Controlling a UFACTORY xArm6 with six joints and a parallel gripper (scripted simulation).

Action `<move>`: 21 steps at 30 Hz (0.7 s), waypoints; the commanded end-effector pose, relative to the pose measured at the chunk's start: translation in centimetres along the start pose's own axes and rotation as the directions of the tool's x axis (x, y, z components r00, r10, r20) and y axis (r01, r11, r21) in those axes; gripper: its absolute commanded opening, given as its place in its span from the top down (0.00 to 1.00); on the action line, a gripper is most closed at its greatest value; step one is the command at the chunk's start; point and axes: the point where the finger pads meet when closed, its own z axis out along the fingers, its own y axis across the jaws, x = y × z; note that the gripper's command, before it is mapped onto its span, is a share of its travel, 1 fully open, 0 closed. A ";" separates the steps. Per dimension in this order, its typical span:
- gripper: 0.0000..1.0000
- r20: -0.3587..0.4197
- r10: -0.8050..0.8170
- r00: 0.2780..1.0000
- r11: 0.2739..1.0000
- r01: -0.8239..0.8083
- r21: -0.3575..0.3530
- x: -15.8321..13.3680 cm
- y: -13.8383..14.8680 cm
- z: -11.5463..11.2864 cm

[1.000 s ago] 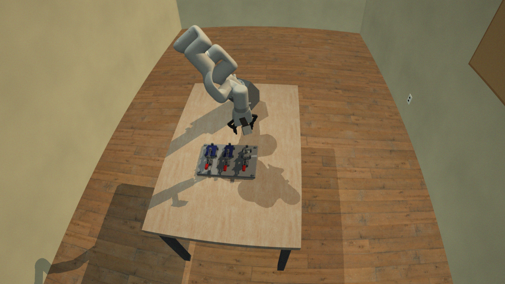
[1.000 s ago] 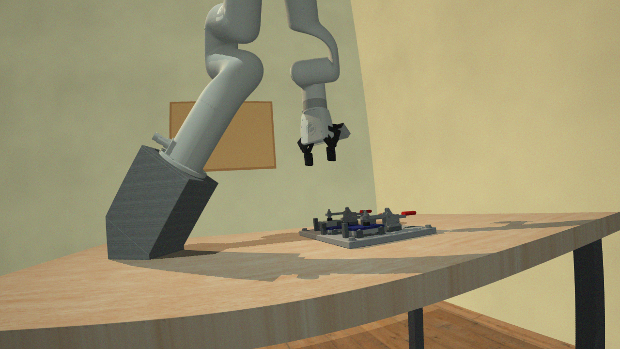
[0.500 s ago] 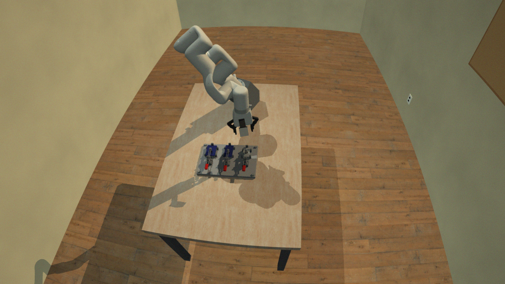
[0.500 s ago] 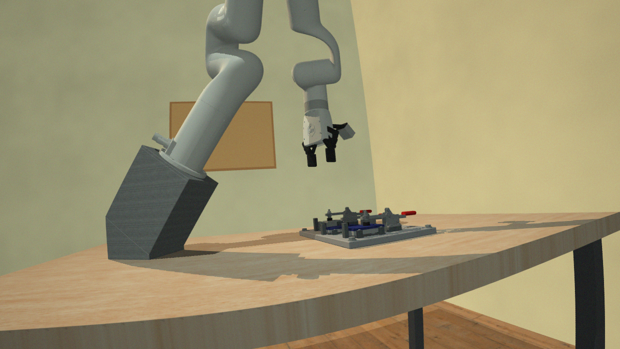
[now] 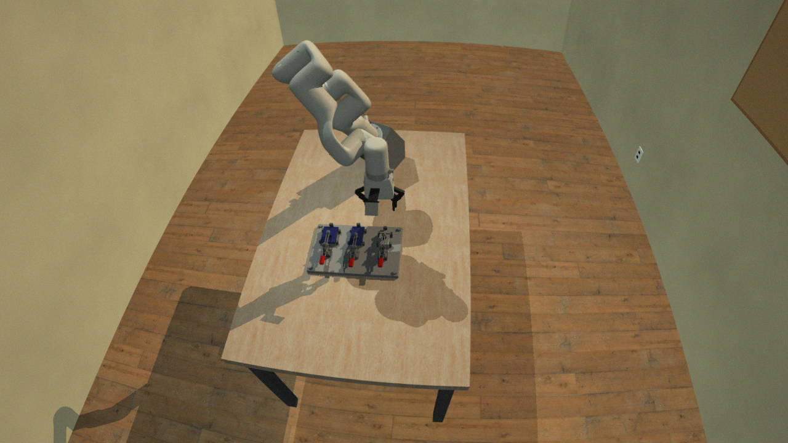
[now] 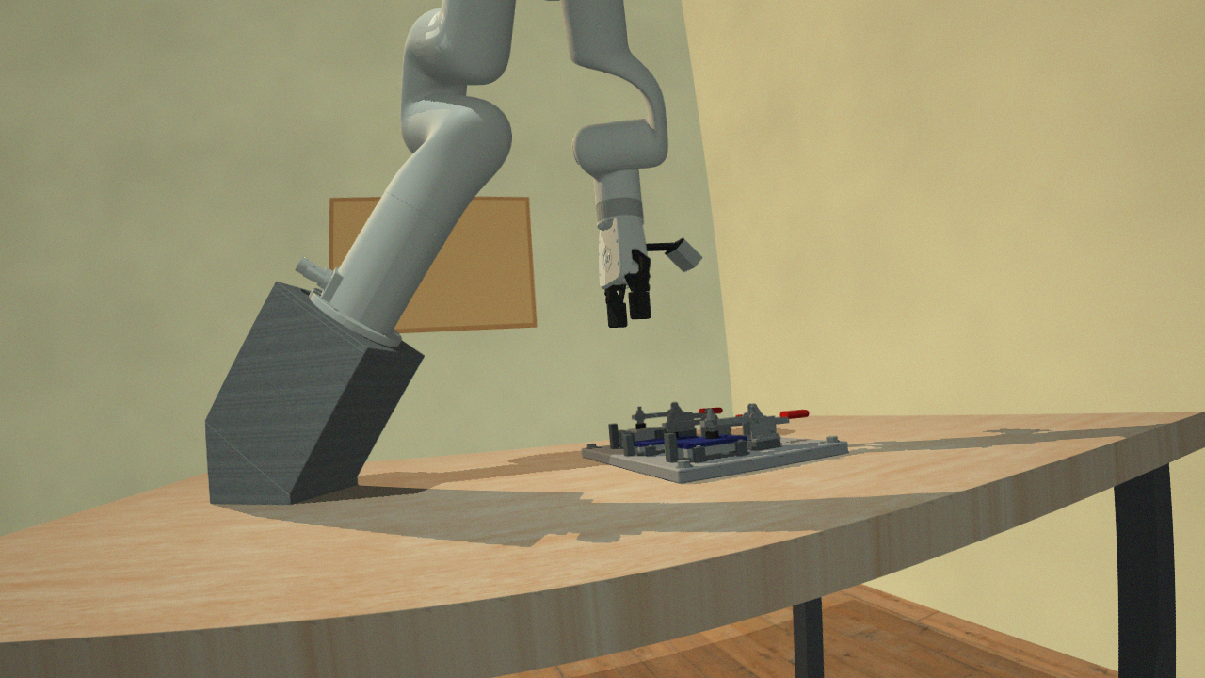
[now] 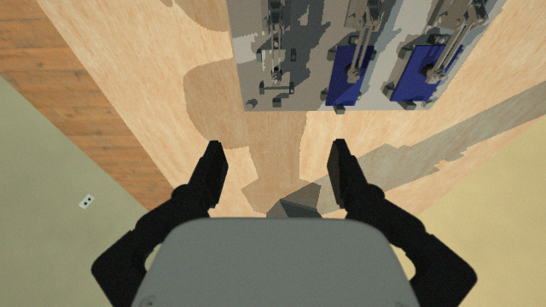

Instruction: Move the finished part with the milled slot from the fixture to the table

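Note:
A grey fixture plate (image 5: 357, 248) lies mid-table and holds three clamped parts in a row. Two blue blanks (image 5: 330, 232) (image 5: 357, 233) sit in the left and middle nests; in the wrist view they appear at the top middle (image 7: 345, 76) and top right (image 7: 413, 73). The grey finished part (image 5: 381, 237) sits in the right nest, at the top left of the wrist view (image 7: 275, 72), under its clamp. Each clamp has a red handle (image 5: 380, 261). My gripper (image 5: 378, 205) (image 6: 627, 312) (image 7: 276, 153) is open and empty, high above the table just behind the plate.
The arm's dark grey base block (image 6: 298, 395) stands at the back of the table. The plate (image 6: 714, 455) has low posts and clamp levers sticking up. Bare table surrounds the plate on all sides.

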 end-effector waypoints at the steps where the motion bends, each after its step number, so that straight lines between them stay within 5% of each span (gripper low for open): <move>1: 0.00 -0.006 0.015 1.000 1.000 -0.015 -0.002 0.1 -0.1 -0.1; 8: 0.00 -0.006 0.015 1.000 1.000 -0.015 -0.002 0.1 -0.1 -0.1; 9: 1.00 -0.006 0.015 1.000 1.000 -0.015 -0.002 0.1 -0.1 -0.1; 21: 1.00 -0.006 0.014 1.000 1.000 -0.014 -0.002 0.1 -0.1 -0.1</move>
